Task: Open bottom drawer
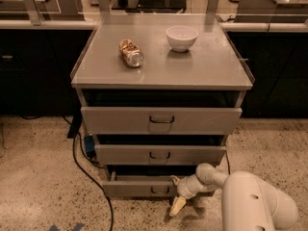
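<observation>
The bottom drawer (137,186) is the lowest of three grey fronts on the metal cabinet, with a small dark pull handle (160,190) at its centre. It stands pulled out a little, with a dark gap above its front. My gripper (175,193) is low at the drawer's right end, just right of the handle. Its fingers are spread: one cream finger (177,206) points down toward the floor and the other sits at the drawer's top edge. It holds nothing. My white arm (255,201) comes in from the lower right.
The middle drawer (160,154) and top drawer (161,120) also stand slightly out. A crushed can (131,53) and a white bowl (181,37) sit on the cabinet top. A black cable (84,170) runs over the speckled floor at the left. Dark counters stand behind.
</observation>
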Action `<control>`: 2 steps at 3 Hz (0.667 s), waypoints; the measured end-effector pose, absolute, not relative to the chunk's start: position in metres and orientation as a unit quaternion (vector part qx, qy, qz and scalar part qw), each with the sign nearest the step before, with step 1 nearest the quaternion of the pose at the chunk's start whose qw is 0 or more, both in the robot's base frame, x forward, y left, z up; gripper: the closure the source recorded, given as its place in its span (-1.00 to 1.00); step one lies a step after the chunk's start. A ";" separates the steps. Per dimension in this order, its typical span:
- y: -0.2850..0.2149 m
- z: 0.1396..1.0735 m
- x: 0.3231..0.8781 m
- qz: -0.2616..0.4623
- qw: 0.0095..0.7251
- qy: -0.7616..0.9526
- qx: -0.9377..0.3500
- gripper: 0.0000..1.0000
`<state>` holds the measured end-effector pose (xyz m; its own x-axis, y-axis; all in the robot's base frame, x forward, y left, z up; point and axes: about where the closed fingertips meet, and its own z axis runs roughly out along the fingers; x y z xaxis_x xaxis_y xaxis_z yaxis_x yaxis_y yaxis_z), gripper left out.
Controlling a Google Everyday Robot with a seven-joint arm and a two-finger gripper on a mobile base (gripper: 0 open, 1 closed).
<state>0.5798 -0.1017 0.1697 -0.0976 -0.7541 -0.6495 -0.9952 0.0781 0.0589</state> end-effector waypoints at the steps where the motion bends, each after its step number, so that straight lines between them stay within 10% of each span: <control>1: -0.100 0.168 0.552 0.285 0.222 0.687 -0.630 -1.00; 2: -0.100 0.176 0.550 0.286 0.222 0.687 -0.630 -1.00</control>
